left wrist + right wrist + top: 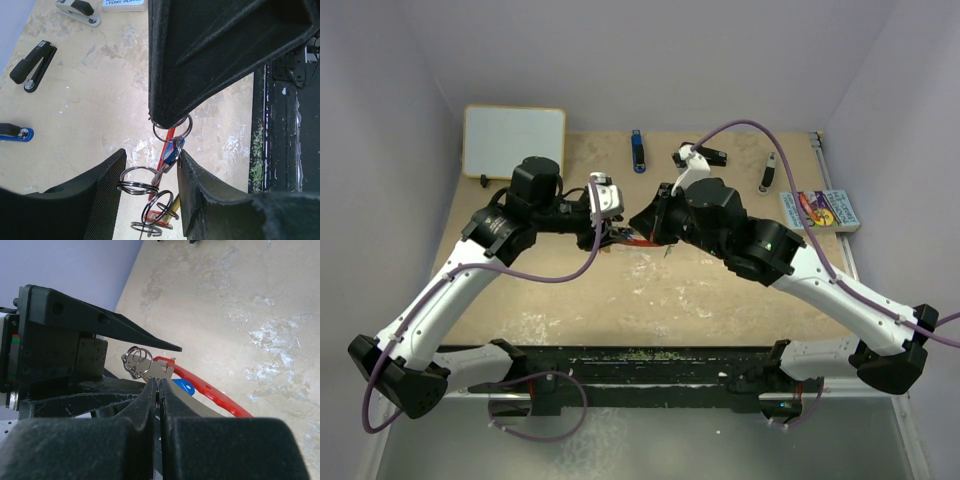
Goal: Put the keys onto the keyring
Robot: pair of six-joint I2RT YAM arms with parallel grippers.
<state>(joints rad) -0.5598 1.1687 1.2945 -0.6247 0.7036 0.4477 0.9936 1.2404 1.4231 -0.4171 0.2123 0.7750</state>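
A: How far along is it?
B: Midway, I judge: the keys (171,157) cluster against the red keyring (210,390) between both grippers, yet threading looks unfinished.
A: And the fingers?
B: The right gripper (159,382) is clenched on a silver ring (155,133) at its tips. The left gripper (151,157) stands parted, loosely straddling the cluster.
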